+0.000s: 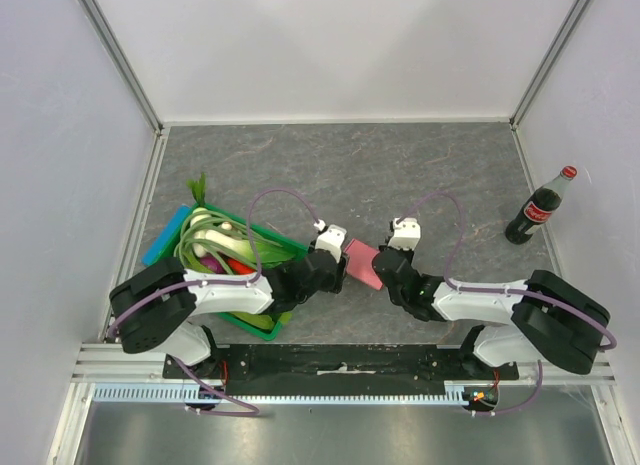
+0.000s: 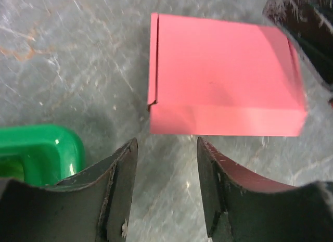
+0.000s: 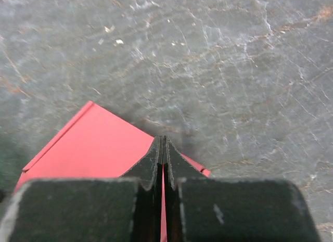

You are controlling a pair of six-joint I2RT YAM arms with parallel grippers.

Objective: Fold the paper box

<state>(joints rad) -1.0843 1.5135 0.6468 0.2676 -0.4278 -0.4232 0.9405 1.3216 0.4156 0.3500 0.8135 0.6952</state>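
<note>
The paper box (image 1: 364, 265) is a small pink closed box that lies flat on the grey table between my two grippers. In the left wrist view the paper box (image 2: 223, 75) rests just beyond my left gripper (image 2: 166, 143). That gripper stands open, with only bare table between its fingers. My right gripper (image 3: 162, 139) is shut, its tips pressed together over the right edge of the paper box (image 3: 88, 148). I see nothing caught between them. From above, the left gripper (image 1: 338, 270) and the right gripper (image 1: 388, 270) flank the box.
A green crate (image 1: 285, 243) of vegetables stands beside the left arm, and its corner (image 2: 47, 148) shows close to the left fingers. A blue flat thing (image 1: 165, 235) lies left of the crate. A cola bottle (image 1: 540, 205) stands at the right wall.
</note>
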